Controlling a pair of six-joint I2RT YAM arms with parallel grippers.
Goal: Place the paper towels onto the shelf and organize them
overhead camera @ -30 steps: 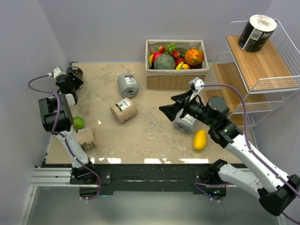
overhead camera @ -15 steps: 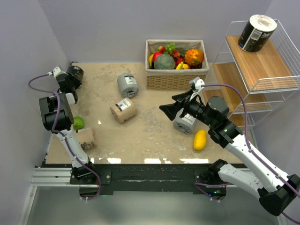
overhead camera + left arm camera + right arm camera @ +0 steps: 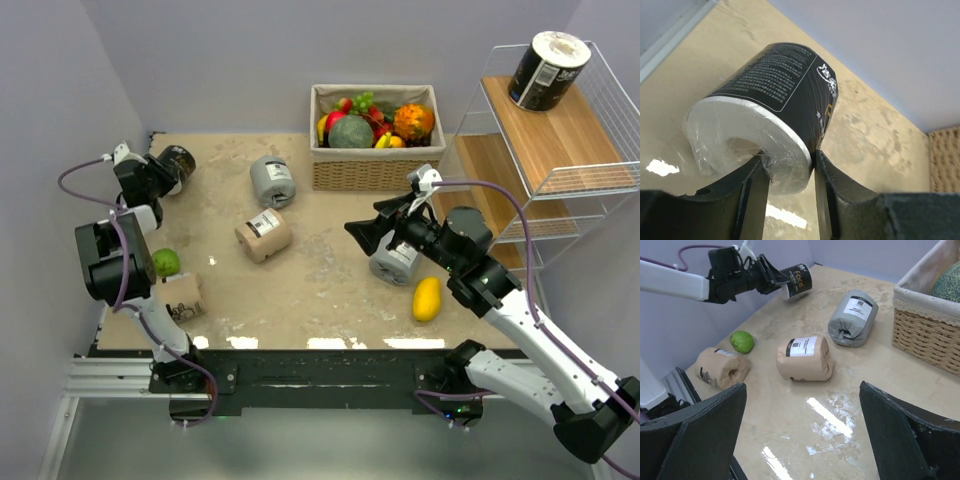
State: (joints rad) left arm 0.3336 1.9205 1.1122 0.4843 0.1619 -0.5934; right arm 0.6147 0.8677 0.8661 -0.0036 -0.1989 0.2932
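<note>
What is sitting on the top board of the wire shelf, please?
One black-wrapped paper towel roll stands upright on the shelf's top board. The top board is partly covered by it.

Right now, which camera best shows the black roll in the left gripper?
Left wrist: the black roll fills the frame, its rim pinched by the left gripper. Top external shows it small; right wrist shows it distant.

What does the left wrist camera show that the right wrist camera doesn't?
Left wrist only: the black roll's white end, its wrap pinched between the left tool's fingers. Right wrist only: a grey roll, two tan rolls, a lime, and the open right tool. Both: the black roll, left tool, table and basket.
</note>
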